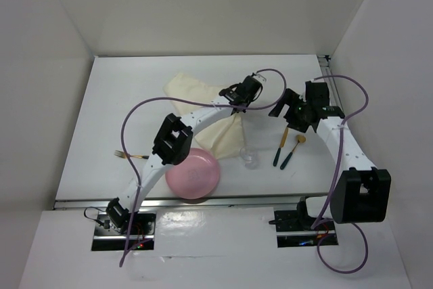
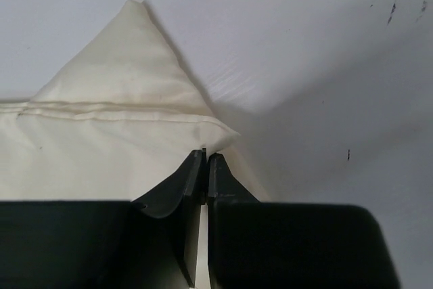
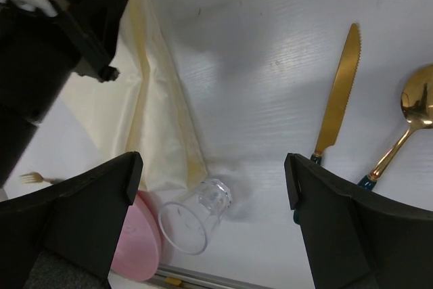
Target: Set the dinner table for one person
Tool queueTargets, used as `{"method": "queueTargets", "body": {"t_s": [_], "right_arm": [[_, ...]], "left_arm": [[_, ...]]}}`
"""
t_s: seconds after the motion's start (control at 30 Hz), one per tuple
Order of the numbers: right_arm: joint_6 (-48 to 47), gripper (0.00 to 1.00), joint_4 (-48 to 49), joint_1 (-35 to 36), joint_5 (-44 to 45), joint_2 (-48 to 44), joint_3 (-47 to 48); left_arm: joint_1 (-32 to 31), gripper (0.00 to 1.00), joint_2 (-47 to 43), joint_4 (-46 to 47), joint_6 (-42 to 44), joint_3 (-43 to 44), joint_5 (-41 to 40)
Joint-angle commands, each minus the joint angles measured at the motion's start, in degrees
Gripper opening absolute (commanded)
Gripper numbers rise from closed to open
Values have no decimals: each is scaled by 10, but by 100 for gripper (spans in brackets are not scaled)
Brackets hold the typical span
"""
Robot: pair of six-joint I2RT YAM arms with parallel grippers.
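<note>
The white dinner table (image 1: 122, 99) carries a cream cloth mat (image 1: 203, 109), partly folded and bunched. My left gripper (image 1: 241, 102) is shut on an edge of the mat; in the left wrist view the jaws (image 2: 206, 155) pinch the cloth (image 2: 115, 120) at a fold. My right gripper (image 1: 293, 117) is open and empty above the table, right of the mat. In the right wrist view it (image 3: 211, 167) hangs over a clear glass (image 3: 196, 218) standing upright. A gold knife (image 3: 338, 93) and a gold spoon (image 3: 406, 116) lie to the right.
A pink plate (image 1: 193, 174) sits near the front edge, partly under the left arm. The glass (image 1: 249, 159) stands just right of it. Knife (image 1: 281, 145) and spoon (image 1: 295, 149) lie side by side. A gold fork (image 1: 128, 156) lies at the left. A metal rail (image 1: 223, 201) edges the front.
</note>
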Motion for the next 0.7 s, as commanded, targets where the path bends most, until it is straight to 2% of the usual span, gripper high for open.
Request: {"method": "queueTargets", "body": {"t_s": [0.0,0.2,0.3,0.53,0.67], "right_arm": [[-31,100,22,-1,-39,31,9],[-54,100,48,5,-102,71,9],[-67,100,48,34,-115,107,33],[-96,92,-27,138,-39,234,127],[-96,81,-33,158,-31,275,132]], "left_arm": [[0,0,-97,-6,-14,-13,18],[38,0,-160,-46,-65,-36,66],[68,0,-206,-46,-110,-77,104],[138,0,-302,-29,-195,-178,144],[155,0,-329,-24,-207,-207,130]]}}
